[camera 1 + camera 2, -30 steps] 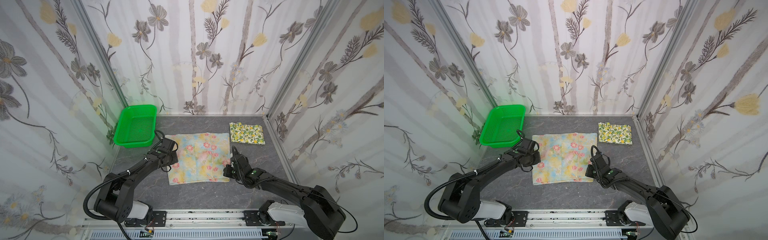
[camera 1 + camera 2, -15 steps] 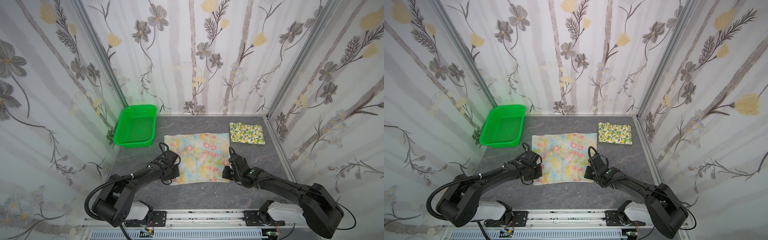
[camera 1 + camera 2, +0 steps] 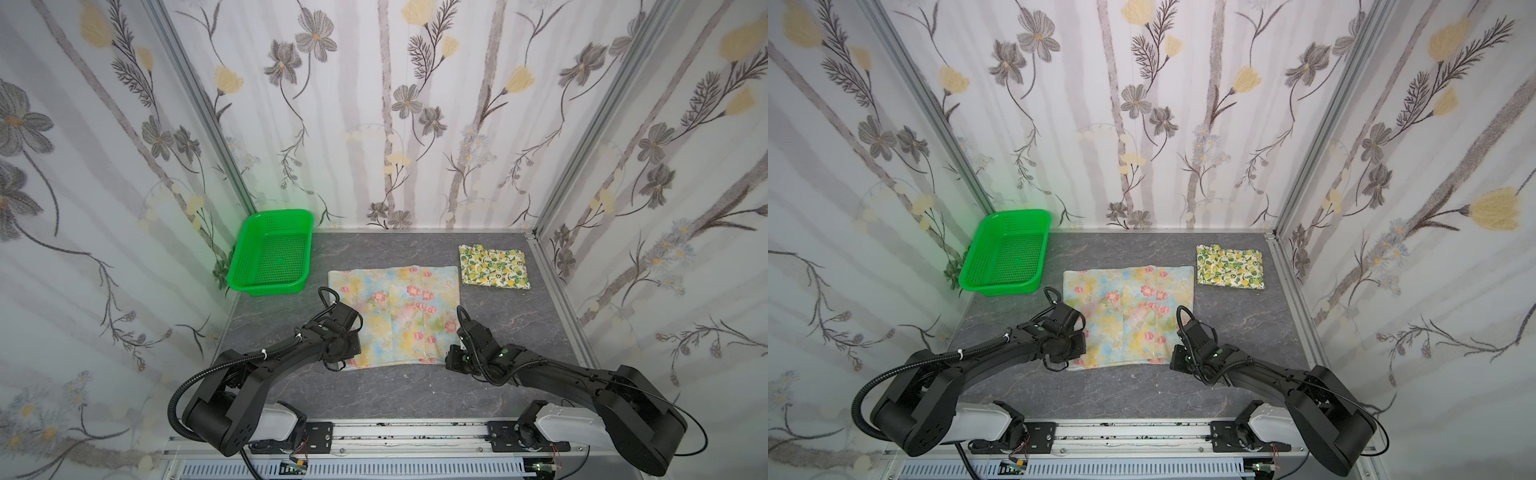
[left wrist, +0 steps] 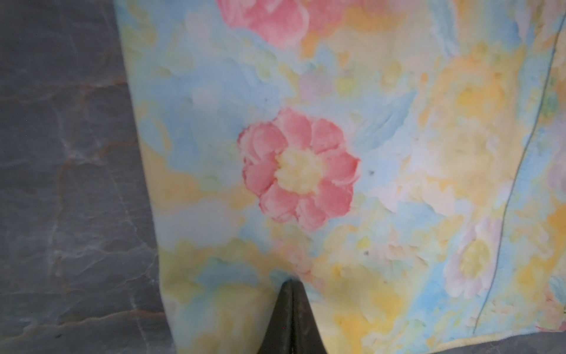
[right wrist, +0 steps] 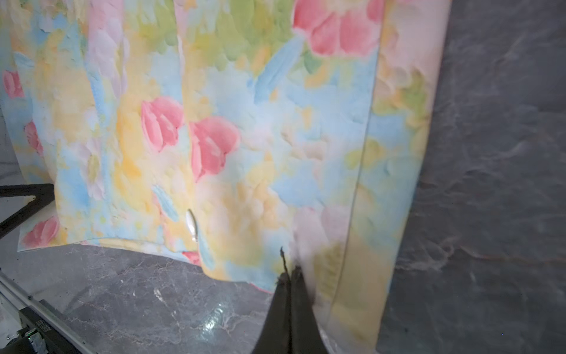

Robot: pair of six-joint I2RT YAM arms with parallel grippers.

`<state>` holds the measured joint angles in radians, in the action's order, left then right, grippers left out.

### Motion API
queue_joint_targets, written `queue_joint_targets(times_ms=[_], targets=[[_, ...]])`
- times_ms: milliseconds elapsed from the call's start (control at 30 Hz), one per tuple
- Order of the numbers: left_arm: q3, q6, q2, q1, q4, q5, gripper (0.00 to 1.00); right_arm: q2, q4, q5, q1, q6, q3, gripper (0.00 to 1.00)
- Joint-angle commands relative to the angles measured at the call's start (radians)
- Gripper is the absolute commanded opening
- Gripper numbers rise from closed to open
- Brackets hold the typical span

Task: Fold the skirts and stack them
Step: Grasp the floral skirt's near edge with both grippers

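Clenched, the left gripper (image 4: 289, 283) presses on the pastel floral skirt (image 3: 395, 316) beneath it; the right gripper (image 5: 289, 273), also clenched, touches its hem just ahead.

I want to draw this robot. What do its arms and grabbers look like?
Both arms are chunky and black: left arm, right arm. Each has a white base. A ribbed black hose runs along the left one. Green lights dot the wrists. The left gripper and right gripper end in dark pointed fingers.
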<state>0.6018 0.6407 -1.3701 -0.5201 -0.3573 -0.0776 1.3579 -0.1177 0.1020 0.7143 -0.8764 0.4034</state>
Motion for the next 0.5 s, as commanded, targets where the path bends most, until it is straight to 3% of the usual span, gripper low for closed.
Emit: queue_joint_targets(times_ms=[0,267,467], targets=[[-0.008,0.008,-0.016,0.0,-0.023,0.037,0.0,-0.031,0.016,-0.026,-0.001,-0.04,-0.023,0.0],[-0.023,0.024,0.01,-0.001,-0.023,0.018,0.0,-0.023,-0.064,-0.1,-0.01,-0.035,-0.005,0.0],[-0.045,0.062,0.019,-0.021,-0.023,0.0,0.0,0.057,-0.074,-0.103,-0.097,0.019,0.056,0.0]])
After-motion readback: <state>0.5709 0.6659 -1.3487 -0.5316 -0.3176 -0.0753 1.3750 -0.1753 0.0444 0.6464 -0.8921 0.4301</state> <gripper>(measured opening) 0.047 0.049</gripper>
